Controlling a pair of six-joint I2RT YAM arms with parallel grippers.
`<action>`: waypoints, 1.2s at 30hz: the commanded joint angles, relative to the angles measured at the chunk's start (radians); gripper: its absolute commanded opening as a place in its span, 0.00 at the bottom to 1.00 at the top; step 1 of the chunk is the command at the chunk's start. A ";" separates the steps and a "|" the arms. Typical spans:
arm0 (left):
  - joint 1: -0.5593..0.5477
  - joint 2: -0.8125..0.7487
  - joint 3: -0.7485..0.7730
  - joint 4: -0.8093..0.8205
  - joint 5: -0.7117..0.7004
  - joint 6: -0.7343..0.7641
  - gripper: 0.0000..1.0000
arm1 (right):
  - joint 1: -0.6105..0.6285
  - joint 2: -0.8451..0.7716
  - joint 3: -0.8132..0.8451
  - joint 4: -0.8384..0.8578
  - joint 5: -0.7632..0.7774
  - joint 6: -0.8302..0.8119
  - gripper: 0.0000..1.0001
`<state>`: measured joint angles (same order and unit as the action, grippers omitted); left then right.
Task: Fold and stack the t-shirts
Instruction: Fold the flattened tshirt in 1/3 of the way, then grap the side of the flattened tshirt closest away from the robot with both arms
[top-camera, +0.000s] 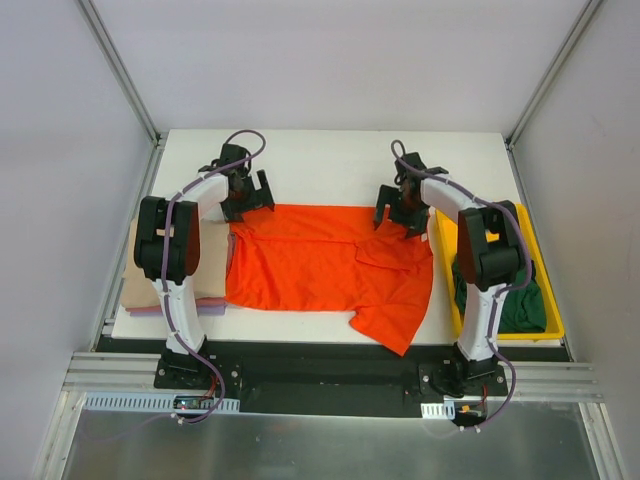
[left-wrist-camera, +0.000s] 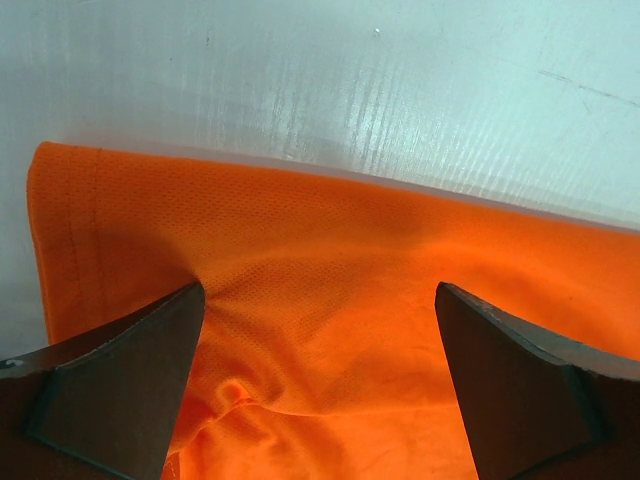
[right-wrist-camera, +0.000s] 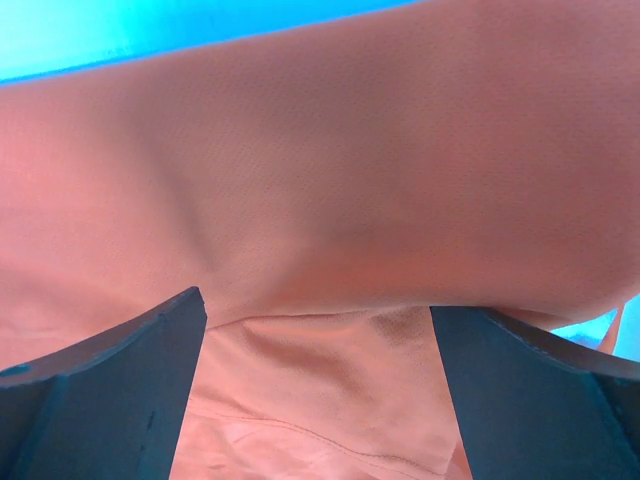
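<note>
Progress: early for the shirt in hand, with only its far side folded in.

Folded stack (top-camera: 135, 285): sits done at the left edge of the surface (top-camera: 330, 165), tan on top, pink and lavender edges showing beneath.

Orange-red t-shirt (top-camera: 320, 265): lies across the middle of the surface with its far side folded over, mostly flat, with wrinkles at the centre and one sleeve trailing toward the near edge. Shows a fine mesh knit, thin and limp, with a double-stitched hem.

Dark green t-shirt (top-camera: 520, 305): waits crumpled in the yellow tray (top-camera: 447, 235) at the right edge, unfolded.

Left jaws: released, spread wide over the shirt's far-left corner, holding nothing.

Right jaws: released likewise over the far-right corner, with cloth just below. Contact with the fabric cannot be told.

Remaining, by judgement: fold orange-red, stack it, then repeat for green.
</note>
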<state>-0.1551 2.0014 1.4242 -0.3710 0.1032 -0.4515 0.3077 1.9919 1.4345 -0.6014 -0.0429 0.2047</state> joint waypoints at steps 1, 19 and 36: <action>0.009 0.013 0.019 -0.036 0.059 0.025 0.99 | -0.059 0.097 0.141 -0.087 -0.072 -0.050 0.96; 0.009 0.117 0.168 -0.040 0.182 0.040 0.99 | -0.200 0.355 0.575 -0.339 -0.114 -0.116 0.96; 0.008 0.149 0.427 -0.137 0.151 0.089 0.99 | -0.197 0.294 0.732 -0.299 -0.147 -0.252 0.96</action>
<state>-0.1493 2.2234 1.7924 -0.4686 0.2520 -0.4023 0.0956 2.3901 2.1136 -0.9081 -0.1989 0.0456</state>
